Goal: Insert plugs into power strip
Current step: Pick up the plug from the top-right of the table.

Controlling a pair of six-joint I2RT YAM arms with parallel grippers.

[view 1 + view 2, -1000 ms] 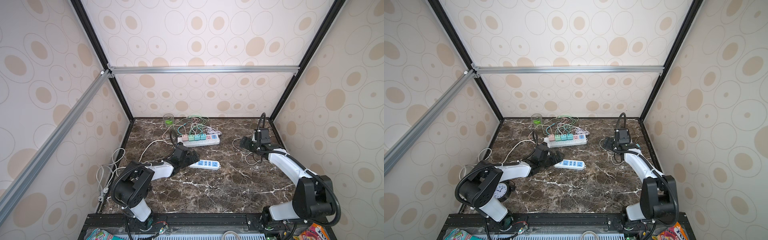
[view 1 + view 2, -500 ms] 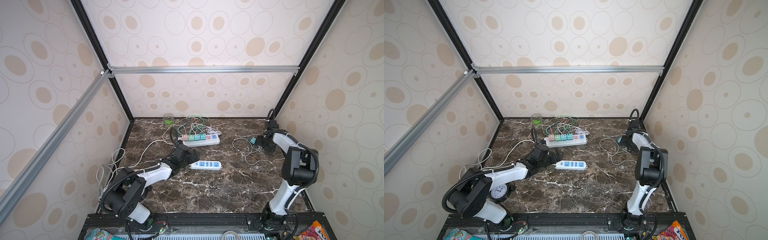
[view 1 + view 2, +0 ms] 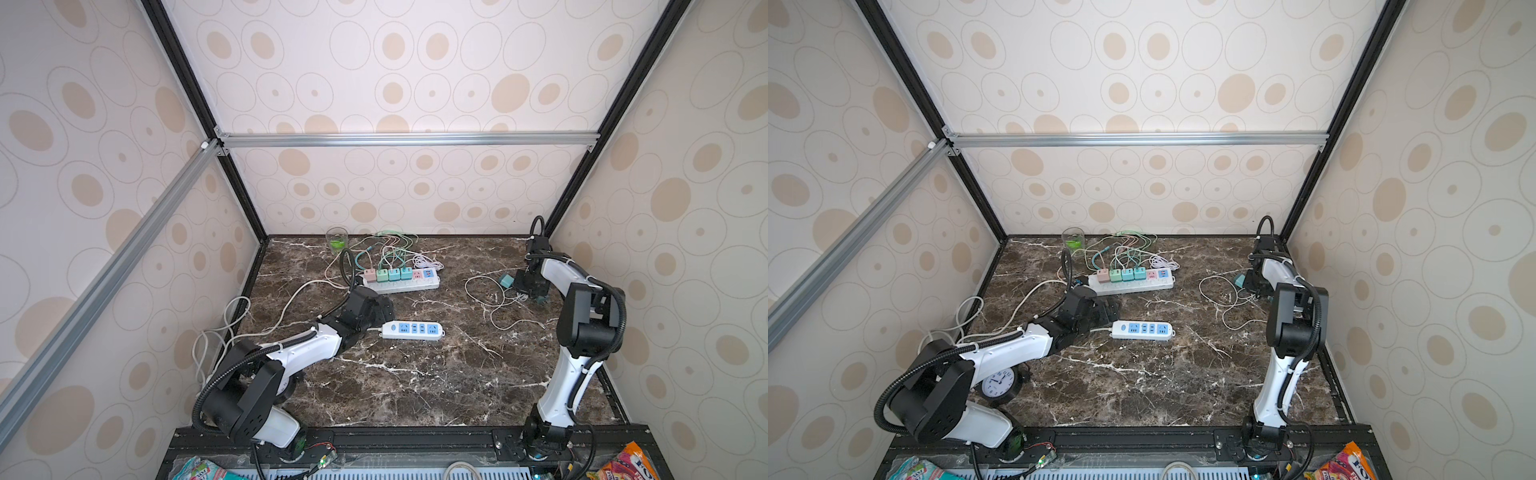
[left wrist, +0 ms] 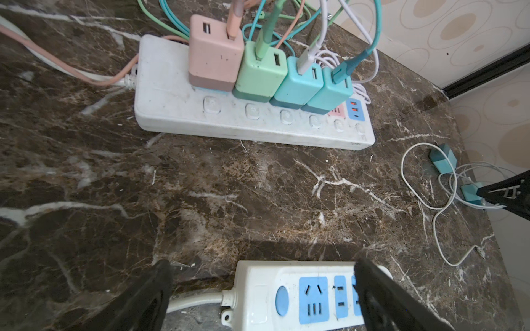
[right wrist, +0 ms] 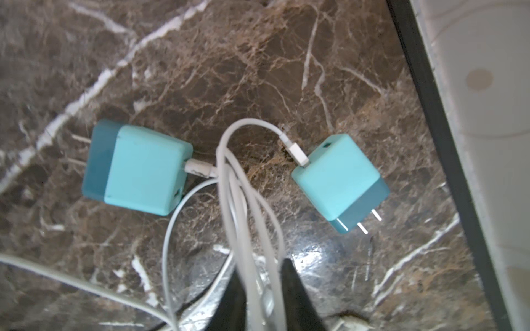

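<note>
One dark marble tabletop (image 3: 415, 386) — dotted walls (image 3: 415, 50)

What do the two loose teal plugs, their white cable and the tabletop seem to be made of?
Teal plugs: probably moulded plastic, matte, two-toned, with rounded edges; the prongs glint like metal.
White cable: likely smooth rubbery plastic sheath; it bends in loose loops.
Tabletop: polished brown marble or an imitation, white-veined, with glare.
</note>
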